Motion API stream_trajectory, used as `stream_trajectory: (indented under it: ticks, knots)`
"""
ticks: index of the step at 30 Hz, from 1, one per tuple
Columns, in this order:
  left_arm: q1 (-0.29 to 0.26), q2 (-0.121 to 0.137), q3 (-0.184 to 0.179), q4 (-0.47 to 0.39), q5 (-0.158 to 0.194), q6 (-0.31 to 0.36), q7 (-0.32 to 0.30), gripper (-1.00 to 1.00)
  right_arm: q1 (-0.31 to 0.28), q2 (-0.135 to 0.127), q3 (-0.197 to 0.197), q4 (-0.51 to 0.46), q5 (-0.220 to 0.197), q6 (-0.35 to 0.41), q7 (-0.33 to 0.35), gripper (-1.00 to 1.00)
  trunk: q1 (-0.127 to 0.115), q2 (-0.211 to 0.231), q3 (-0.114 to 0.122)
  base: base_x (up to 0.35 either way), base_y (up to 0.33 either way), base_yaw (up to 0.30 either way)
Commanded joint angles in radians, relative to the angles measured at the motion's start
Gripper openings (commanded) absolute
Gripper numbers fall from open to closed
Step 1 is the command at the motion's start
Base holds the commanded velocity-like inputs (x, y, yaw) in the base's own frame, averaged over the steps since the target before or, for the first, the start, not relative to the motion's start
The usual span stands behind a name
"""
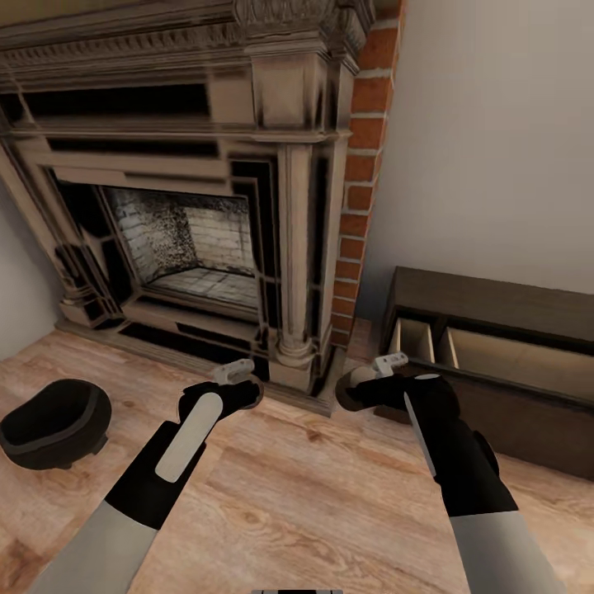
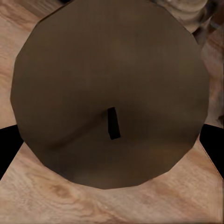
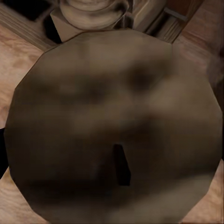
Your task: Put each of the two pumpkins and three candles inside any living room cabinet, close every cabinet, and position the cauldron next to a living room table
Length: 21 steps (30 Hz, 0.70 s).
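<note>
In the left wrist view, the round grey-olive top of a candle (image 2: 107, 79) with a short dark wick sits right in front of the camera, between dark fingers (image 2: 6, 149). A second candle (image 3: 112, 107) shows the same way in the right wrist view. Both arms reach forward over the wood floor by the fireplace, with my left gripper (image 1: 239, 381) and right gripper (image 1: 363, 384) each shut on a candle. The dark brown cabinet (image 1: 503, 301) stands against the wall at the right, its front open on a pale beige inside. The black cauldron (image 1: 51, 422) sits on the floor at the left.
A large carved fireplace (image 1: 190, 214) with a brick side column (image 1: 363, 165) stands straight ahead, its base just beyond both grippers. Wood floor (image 1: 313, 495) lies between the cauldron and the cabinet.
</note>
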Motion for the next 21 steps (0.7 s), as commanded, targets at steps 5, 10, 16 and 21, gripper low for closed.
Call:
stream_trajectory:
  ticks: [5, 10, 16, 21]
  knots:
    - [0.0, -0.001, 0.002, -0.005, 0.0, 0.008, 0.003, -1.0, 0.0, -0.001, -0.002, -0.003, -0.002, 0.004, -0.002, -1.0, -0.002, 0.001, 0.025, 0.0, 0.0, -0.258]
    - [0.0, -0.001, 0.003, -0.001, 0.0, 0.01, 0.003, -1.0, 0.0, -0.005, -0.004, -0.003, -0.002, 0.004, -0.002, -1.0, -0.004, 0.002, 0.049, 0.0, 0.0, -0.258]
    - [0.0, -0.001, 0.003, 0.002, 0.003, 0.01, 0.003, -1.0, 0.0, -0.008, -0.006, -0.003, -0.002, 0.003, -0.002, -1.0, -0.007, 0.004, 0.079, 0.0, 0.0, -0.258]
    - [0.0, -0.002, 0.003, 0.004, 0.004, 0.01, 0.003, -1.0, 0.0, -0.01, -0.048, -0.005, -0.001, 0.003, -0.002, -1.0, -0.009, 0.005, 0.104, 0.0, 0.0, -0.258]
